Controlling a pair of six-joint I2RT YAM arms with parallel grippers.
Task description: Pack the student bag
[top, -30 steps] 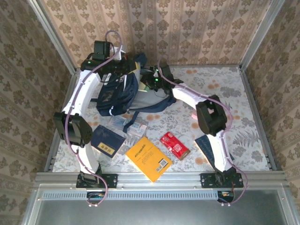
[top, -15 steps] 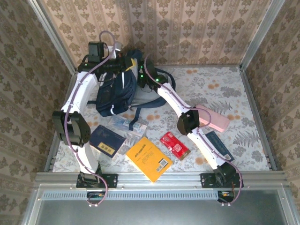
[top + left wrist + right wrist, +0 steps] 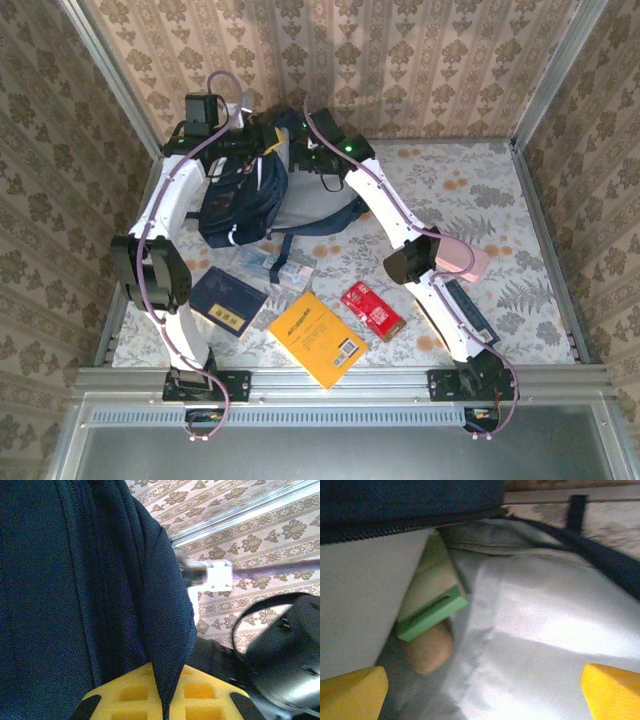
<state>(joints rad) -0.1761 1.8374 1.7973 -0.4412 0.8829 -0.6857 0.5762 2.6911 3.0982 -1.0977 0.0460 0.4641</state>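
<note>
The student bag (image 3: 75, 580) was coarse, matt woven cloth where the left pincer (image 3: 162, 700) pinched it; ahead of the right pincer (image 3: 482, 690), its pale lining (image 3: 545, 620) looked smooth, slightly glossy.

The student bag (image 3: 238, 205) — dark navy, thin white stripes, pale lining — lies slumped at the far left of the surface (image 3: 480, 200), its mouth open.

Yellow book (image 3: 316, 338) lies near the front edge of the flowery table (image 3: 545, 200), with a red packet (image 3: 372, 310) just to its right and a dark blue book with a gold label (image 3: 229, 303) on its left. Behind those there's a small pile (image 3: 278, 266), maybe cards, too small to tell. Pink case (image 3: 462, 262) sits over on the right, and another dark blue book (image 3: 472, 314) is just nearer the front edge.
</note>
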